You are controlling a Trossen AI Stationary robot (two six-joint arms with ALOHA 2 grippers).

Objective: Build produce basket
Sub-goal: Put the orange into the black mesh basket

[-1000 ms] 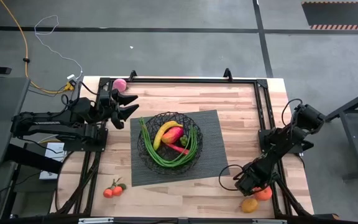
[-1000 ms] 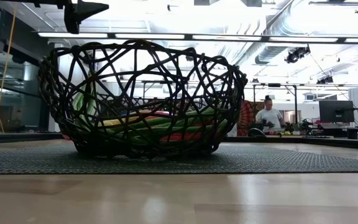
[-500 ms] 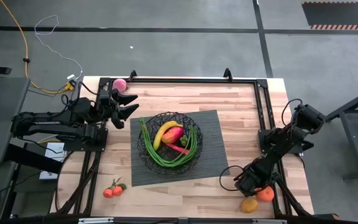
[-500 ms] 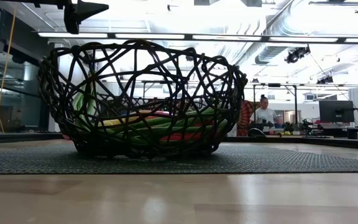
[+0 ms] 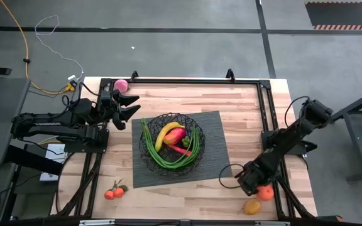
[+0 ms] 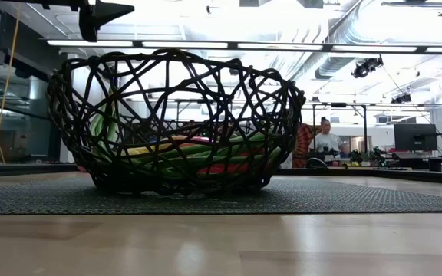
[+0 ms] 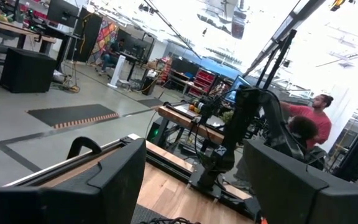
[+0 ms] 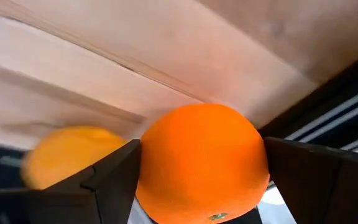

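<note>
While the basket (image 5: 170,149) is sitting on the ribbed mat (image 5: 215,157) in the middle of the high view, the right hand (image 5: 256,182) is working at the lower right of that frame, down at the table's (image 5: 231,100) near corner. In the right wrist view its two dark fingers (image 8: 114,177) are standing either side of an orange (image 8: 202,163), both touching its skin or very nearly so, so the hand is clasping the fruit across its widest part, probably so that a round thing will not squirt out sideways. Whether the orange is already off the wood I cannot tell. A second, yellower orange (image 5: 252,206) is lying just beside it, toward the bottom edge of the high view, likely waiting its turn.

At the lower left of the high view, small tomatoes (image 5: 114,191) are resting on bare wood, well apart from the basket and not yet collected.

Farther in, the basket is already holding a yellow banana (image 5: 166,134), a red-orange mango (image 5: 175,135), a red chili (image 5: 182,150) and long green beans (image 5: 196,144) curled along the inside of the wall, where their length fits the rim's curve. The low view is showing the same load through the open lattice.

Farthest, at the upper left of the high view, the left hand (image 5: 127,105) is waiting with its fingers spread and empty, near a pink ball (image 5: 122,85) by the table's far edge.
</note>
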